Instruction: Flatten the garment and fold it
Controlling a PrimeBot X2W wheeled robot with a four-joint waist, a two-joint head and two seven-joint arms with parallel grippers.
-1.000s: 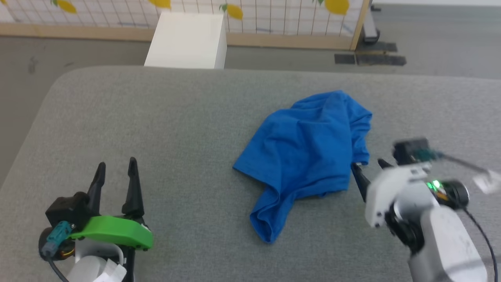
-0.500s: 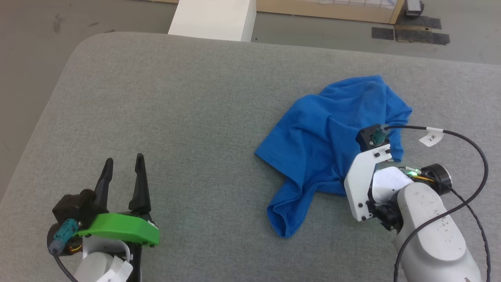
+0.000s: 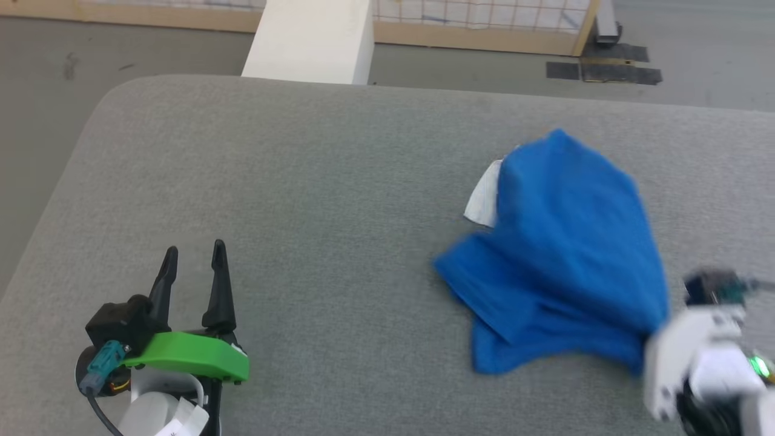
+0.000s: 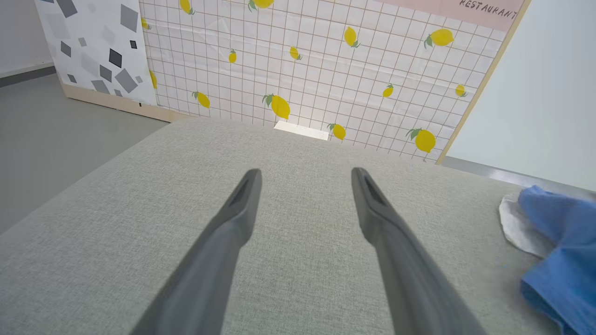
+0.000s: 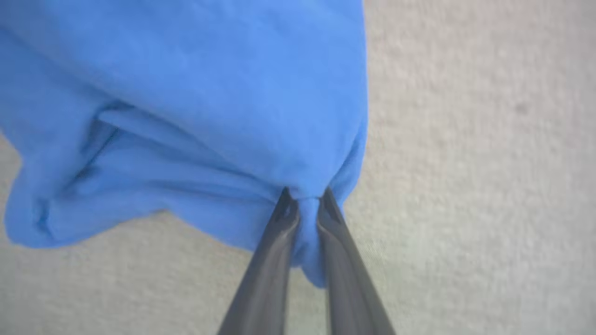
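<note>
The garment [image 3: 569, 254] is a royal-blue shirt bunched on the grey cushioned surface [image 3: 303, 181], pulled up and toward the lower right, with a white sleeve [image 3: 484, 197] peeking out at its left. In the right wrist view my right gripper [image 5: 305, 197] is shut on a pinched fold of the garment [image 5: 186, 93]. The head view has that arm's white wrist at the lower right corner, its fingers hidden behind the cloth. My left gripper [image 3: 194, 254] stands open at the lower left, far from the shirt. Between its open fingers [image 4: 305, 174] there is nothing, and the garment [image 4: 558, 251] lies at the right edge.
A white box [image 3: 309, 39] stands on the floor just beyond the surface's far edge. Behind it runs a tiled panel with lemon prints [image 4: 326, 70] on a wooden base. Bare grey cushion spreads between my left gripper and the shirt.
My right gripper reached the shirt's near right edge, shut on a fold and drew it toward the lower right, uncovering a white sleeve. The head camera shifted. The left arm stayed put.
</note>
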